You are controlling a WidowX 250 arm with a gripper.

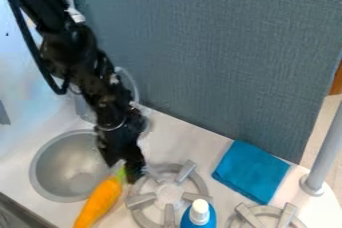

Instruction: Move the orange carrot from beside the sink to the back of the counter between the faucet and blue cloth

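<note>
The black gripper (pixel 125 168) hangs down between the sink and the left burner, open above the green top of an orange carrot (pixel 100 202). From there the carrot slants to the lower left, past the sink's right rim.
A round metal sink (pixel 48 148) lies left of the gripper. Right of it are a grey burner (pixel 190 198), a blue bottle with a white cap (pixel 199 216), a folded blue cloth (pixel 251 171), a second burner (pixel 268 214) and a grey post (pixel 322 154). A grey-blue panel (pixel 220 62) stands behind.
</note>
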